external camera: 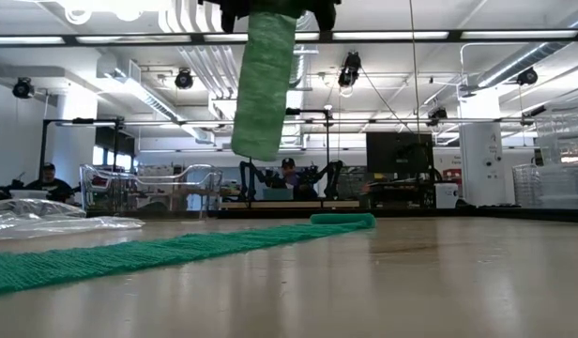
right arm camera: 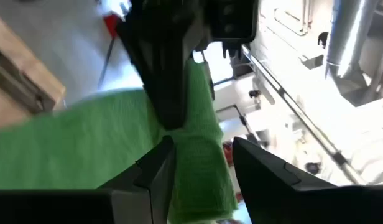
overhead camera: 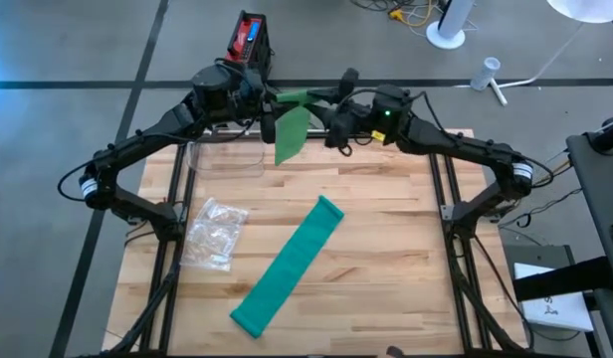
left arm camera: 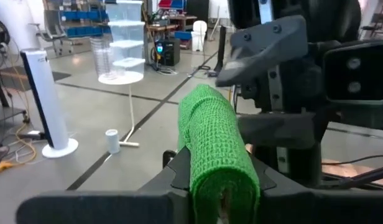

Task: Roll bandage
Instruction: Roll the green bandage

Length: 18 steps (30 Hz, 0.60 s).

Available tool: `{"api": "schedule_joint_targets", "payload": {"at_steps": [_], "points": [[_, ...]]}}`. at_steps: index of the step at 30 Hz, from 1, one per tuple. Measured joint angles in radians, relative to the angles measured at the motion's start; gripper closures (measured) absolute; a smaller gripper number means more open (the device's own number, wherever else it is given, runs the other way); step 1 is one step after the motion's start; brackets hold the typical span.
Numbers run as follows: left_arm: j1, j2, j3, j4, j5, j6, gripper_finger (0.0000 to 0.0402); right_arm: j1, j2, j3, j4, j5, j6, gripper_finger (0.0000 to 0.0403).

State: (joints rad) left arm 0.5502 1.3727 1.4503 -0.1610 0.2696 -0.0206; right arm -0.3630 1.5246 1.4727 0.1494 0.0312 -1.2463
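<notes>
Barely begun: one green bandage (overhead camera: 287, 264) flat and unrolled on the worktop (overhead camera: 386, 259) toward 6 o'clock, a second green strip (overhead camera: 292, 129) aloft at 12 o'clock, hanging down, a small roll formed at its top end. Left pincer (overhead camera: 270, 111) clenched on the strip's top end. Right pincer (overhead camera: 326, 104) alongside, part open, fingers (right arm camera: 155, 171) straddling the cloth; firm grip not evident. Winding mostly left to do.

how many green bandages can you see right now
2. One bandage lies unrolled diagonally on the wooden table. The other hangs in the air at the table's far edge, held between both pincers.
</notes>
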Motion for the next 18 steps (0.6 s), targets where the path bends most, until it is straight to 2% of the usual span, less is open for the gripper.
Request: {"api": "schedule_joint_targets", "payload": {"at_steps": [3, 10, 18], "points": [[-0.004, 0.001, -0.001, -0.007, 0.001, 0.003, 0.0352, 0.003, 0.016, 0.0, -0.012, 0.065, -0.055, 0.025], [-0.008, 0.003, -0.002, -0.012, 0.024, 0.033, 0.0352, 0.005, -0.005, 0.0, -0.102, 0.149, -0.06, 0.0258], [-0.01, 0.003, -0.002, 0.001, 0.038, 0.059, 0.0352, 0.014, -0.04, 0.0, -0.146, 0.176, -0.057, 0.0274]]}}
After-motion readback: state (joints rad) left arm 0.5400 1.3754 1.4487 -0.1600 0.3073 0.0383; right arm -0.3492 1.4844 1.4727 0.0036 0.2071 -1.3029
